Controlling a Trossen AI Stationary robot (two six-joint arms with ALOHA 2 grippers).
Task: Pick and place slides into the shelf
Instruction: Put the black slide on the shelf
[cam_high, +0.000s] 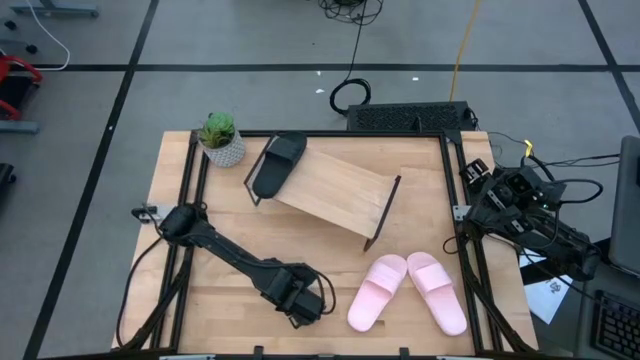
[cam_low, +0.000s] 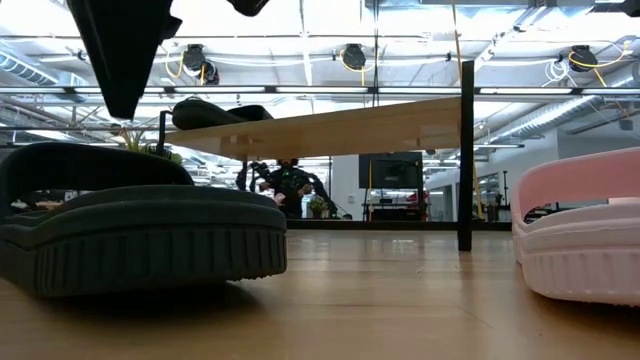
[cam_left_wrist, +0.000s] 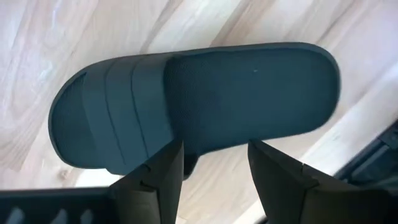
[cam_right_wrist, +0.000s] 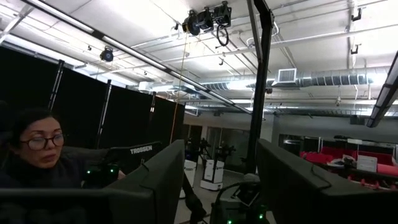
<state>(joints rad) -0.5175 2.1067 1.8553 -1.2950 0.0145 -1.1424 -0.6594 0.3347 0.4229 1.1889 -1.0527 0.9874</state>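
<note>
Slides status: one black slide sits on the left end of the shelf, which stands mid-table. Second black slide lies flat on the table near the front edge, directly under my left gripper; fingers spread, still above it, not clamped. Pink pair sits side by side on the table, front right, just in front of the shelf. My right gripper is parked off the table's right edge (fingers apart, pointing into the room, a person in view).
</note>
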